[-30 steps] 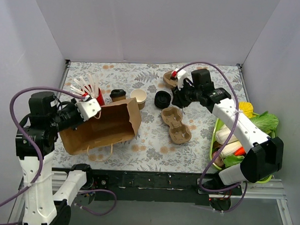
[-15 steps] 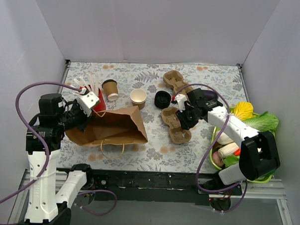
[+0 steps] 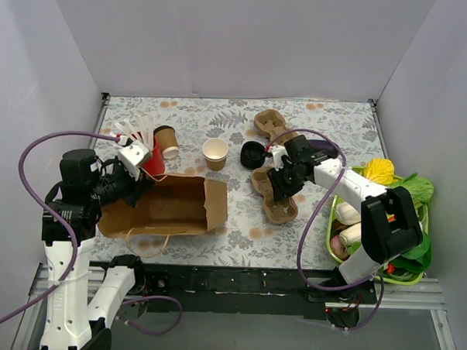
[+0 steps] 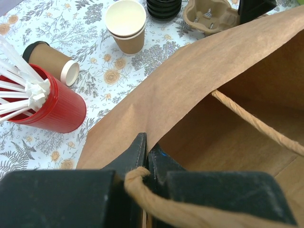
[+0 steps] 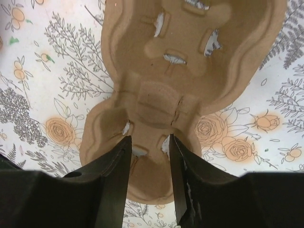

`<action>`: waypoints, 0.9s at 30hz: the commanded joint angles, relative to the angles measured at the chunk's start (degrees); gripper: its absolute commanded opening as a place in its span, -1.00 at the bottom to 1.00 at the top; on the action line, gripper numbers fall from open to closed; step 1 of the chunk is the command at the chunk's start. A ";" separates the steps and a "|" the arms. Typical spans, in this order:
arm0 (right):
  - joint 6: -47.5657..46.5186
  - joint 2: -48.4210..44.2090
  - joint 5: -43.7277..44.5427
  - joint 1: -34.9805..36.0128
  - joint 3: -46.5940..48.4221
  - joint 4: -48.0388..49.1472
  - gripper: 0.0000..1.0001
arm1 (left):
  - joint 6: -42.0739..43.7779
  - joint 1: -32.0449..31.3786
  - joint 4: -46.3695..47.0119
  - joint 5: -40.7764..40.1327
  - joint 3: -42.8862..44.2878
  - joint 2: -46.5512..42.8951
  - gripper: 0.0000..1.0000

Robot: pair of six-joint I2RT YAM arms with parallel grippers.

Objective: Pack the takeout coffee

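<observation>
The takeout coffee cup [image 3: 214, 152] stands open, cream inside with a tan wall; it also shows in the left wrist view [image 4: 125, 23]. A stack of black lids [image 3: 253, 154] sits just to its right, and shows in the left wrist view [image 4: 164, 7]. A brown paper bag [image 3: 170, 207] stands upright. My left gripper [image 3: 132, 182] is shut on the bag's rim beside the rope handle [image 4: 147, 152]. My right gripper [image 3: 278, 178] is open, its jaws straddling one well of the brown pulp carrier [image 3: 273, 194], seen close in the right wrist view [image 5: 190, 61].
A brown cup with a white end [image 3: 167, 141] lies on its side by the red cup of white sticks [image 3: 149, 157]. A second pulp carrier [image 3: 267, 124] lies at the back. A green basket [image 3: 330, 224] of vegetables stands at the right edge.
My right gripper has come from the back carrier down over the near carrier. My left gripper has lowered the bag.
</observation>
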 commanded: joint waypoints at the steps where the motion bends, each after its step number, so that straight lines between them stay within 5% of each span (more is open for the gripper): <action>1: 3.08 1.81 -1.13 0.51 4.96 1.59 -0.03 | -1.94 0.65 0.07 1.96 -0.47 -0.37 -1.00; 18: 5.55 5.68 -0.34 1.39 5.76 0.63 0.08 | -1.59 1.88 -0.55 2.31 -0.21 -0.90 -1.00; 27: 5.81 7.52 3.78 2.62 5.41 1.24 -0.13 | -1.94 2.32 -0.19 2.83 0.40 -0.55 -1.00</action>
